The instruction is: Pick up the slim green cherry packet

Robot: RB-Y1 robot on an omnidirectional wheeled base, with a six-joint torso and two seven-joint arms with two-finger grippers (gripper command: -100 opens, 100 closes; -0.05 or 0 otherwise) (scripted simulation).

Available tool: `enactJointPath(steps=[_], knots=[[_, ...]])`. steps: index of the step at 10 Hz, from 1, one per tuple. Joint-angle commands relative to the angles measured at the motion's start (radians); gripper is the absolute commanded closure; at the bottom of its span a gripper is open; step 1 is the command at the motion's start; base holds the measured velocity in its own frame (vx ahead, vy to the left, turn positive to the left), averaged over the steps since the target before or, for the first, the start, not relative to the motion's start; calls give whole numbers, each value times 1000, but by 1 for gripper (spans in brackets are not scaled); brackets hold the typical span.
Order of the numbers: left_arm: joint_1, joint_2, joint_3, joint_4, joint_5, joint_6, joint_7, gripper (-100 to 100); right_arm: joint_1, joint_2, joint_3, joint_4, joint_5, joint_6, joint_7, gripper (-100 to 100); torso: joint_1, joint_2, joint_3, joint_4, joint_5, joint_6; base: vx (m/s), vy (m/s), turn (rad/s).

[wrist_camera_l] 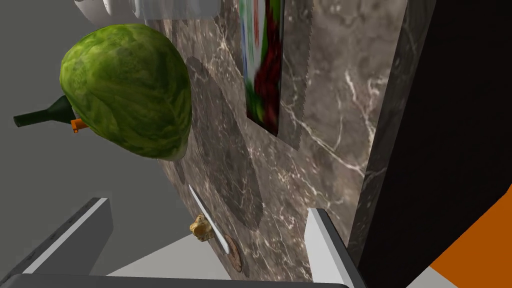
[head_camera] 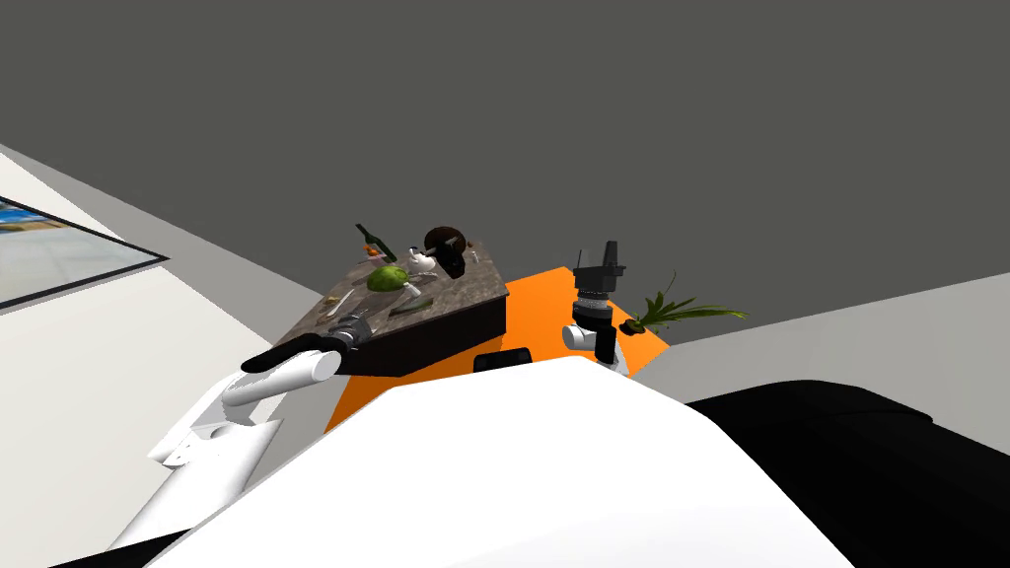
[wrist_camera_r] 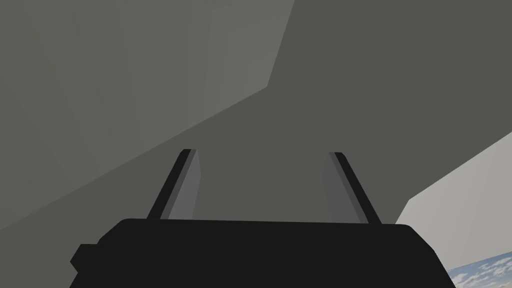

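left hand (wrist_camera_l: 205,206) spread near cherry packet (wrist_camera_l: 262,75) (print blurred); right hand (wrist_camera_r: 262,151) spread

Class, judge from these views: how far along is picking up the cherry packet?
Done: the left gripper hangs open at the edge of the marble table. In hand: approach, with the cherry packet lying flat ahead, untouched. Left: closing in, gripping, lifting. The right gripper is open, empty.

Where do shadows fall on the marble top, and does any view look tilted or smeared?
Left wrist view: oval shadows lie on the marble top beside the green leafy ball; the cherry packet throws a jagged-edged one, and its print looks smeared. Head view: the scene slants, walls splaying toward the corners.
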Motion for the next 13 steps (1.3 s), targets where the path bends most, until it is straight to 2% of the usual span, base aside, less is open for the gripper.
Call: enactJointPath(steps=[1,2,4,5,7,8,9,10,12,13], knots=[[-4,6,1,11,7,35,-1,-100,0,0,0,0,0,0,0,0,0,0,0,0,0,0,10,-3,2],[-20,32,13,42,38,73,6,-100,0,0,0,0,0,0,0,0,0,1,0,0,0,0,15,-9,-195],[-20,32,13,42,38,110,6,-100,0,0,0,0,0,0,0,0,1,0,0,0,0,0,12,1,-57],[-35,57,24,74,69,149,13,-100,0,0,0,0,0,0,0,0,1,1,0,0,0,0,15,0,-185],[-35,57,24,74,69,185,13,-100,0,0,0,0,0,0,0,0,1,0,0,0,0,0,12,6,-64],[-51,81,33,106,99,223,21,-100,0,0,0,0,0,0,0,0,1,1,0,0,0,-1,15,1,-220],[-51,81,33,106,99,253,21,-100,0,0,0,0,0,0,0,0,1,0,0,0,0,1,15,11,-144],[-67,103,41,138,129,283,30,-100,0,0,0,0,0,0,0,0,1,0,0,0,0,0,18,14,-205],[-67,103,41,138,129,330,30,-100,0,0,0,0,0,0,0,0,2,0,0,0,0,0,13,16,-44],[-83,123,48,170,158,364,38,-100,0,0,0,0,0,0,0,0,1,1,0,0,0,-1,17,8,-257]])
